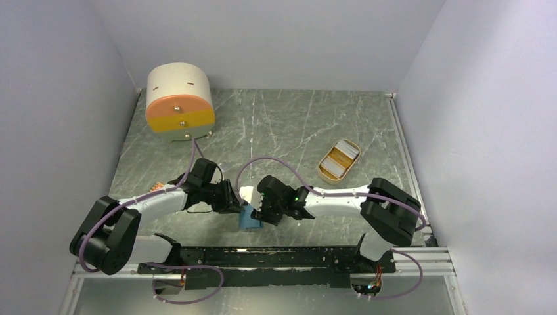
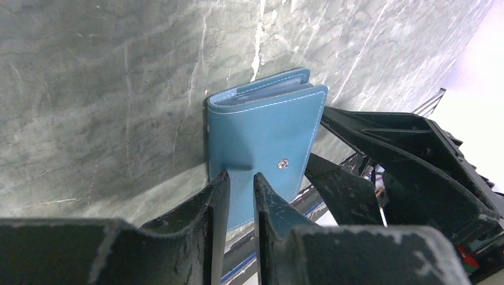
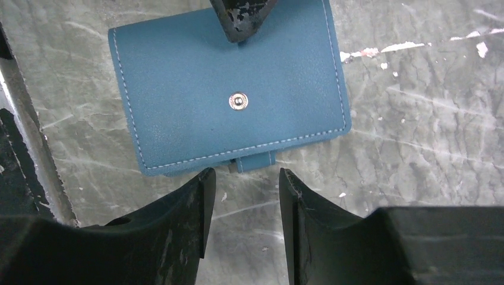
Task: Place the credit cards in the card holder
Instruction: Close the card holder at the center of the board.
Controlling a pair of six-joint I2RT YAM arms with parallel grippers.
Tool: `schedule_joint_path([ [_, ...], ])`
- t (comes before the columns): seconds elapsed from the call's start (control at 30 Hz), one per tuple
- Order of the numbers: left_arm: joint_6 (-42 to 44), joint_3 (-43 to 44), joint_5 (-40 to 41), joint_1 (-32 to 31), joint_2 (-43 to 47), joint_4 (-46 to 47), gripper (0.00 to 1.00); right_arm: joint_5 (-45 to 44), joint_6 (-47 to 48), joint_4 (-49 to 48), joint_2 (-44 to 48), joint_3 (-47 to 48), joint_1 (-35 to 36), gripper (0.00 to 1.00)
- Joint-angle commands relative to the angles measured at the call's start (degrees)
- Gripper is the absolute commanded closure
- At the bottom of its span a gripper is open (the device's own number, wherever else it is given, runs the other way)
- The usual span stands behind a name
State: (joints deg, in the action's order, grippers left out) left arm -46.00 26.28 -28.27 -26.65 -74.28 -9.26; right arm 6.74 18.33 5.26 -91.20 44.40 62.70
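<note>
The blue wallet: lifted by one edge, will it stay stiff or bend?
The wallet would probably sag or fall open: its covers look thin and soft, and the tab is not snapped shut. Flat and small, it likely slides on the smooth table rather than rolls.

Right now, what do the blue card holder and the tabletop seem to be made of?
Card holder: leather or faux leather, matte fine grain, pale edge stitching, shiny metal snap. Tabletop: grey with white veins, slight sheen; marble or a printed laminate, can't tell which.
</note>
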Motion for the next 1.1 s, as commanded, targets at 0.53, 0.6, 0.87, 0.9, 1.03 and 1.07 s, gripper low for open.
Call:
schedule_joint_path([
  [0.53, 3.17, 3.19, 2.28, 2.12, -0.60, -4.29, 0.72, -0.41, -3.14, -13.32, 0.59, -1.82, 0.11, 1.00],
  [0.6, 3.52, 3.45, 2.60, 2.30, -0.97, -4.95, 0.72, -0.45, -5.38, -17.39, 3.32, -4.12, 0.07, 1.00],
  [0.87, 2.55, 1.61, 1.98, 2.39, -2.80, -2.23, 0.72, 1.67, -17.10, -38.38, 5.80, -14.77, 0.10, 1.00],
  [0.9, 2.63, 1.60, 2.07, 2.37, -3.00, -2.25, 0.72, 2.26, -17.54, -39.97, 5.55, -15.51, 0.06, 1.00],
  [1.03, 2.60, 1.27, 2.58, 2.34, -3.23, -2.26, 0.72, 1.80, -18.47, -45.30, 5.06, -18.06, 0.08, 1.00],
  [1.07, 2.58, 1.13, 2.60, 2.38, -3.36, -2.14, 0.72, 2.15, -18.69, -47.30, 5.07, -18.91, 0.06, 1.00],
])
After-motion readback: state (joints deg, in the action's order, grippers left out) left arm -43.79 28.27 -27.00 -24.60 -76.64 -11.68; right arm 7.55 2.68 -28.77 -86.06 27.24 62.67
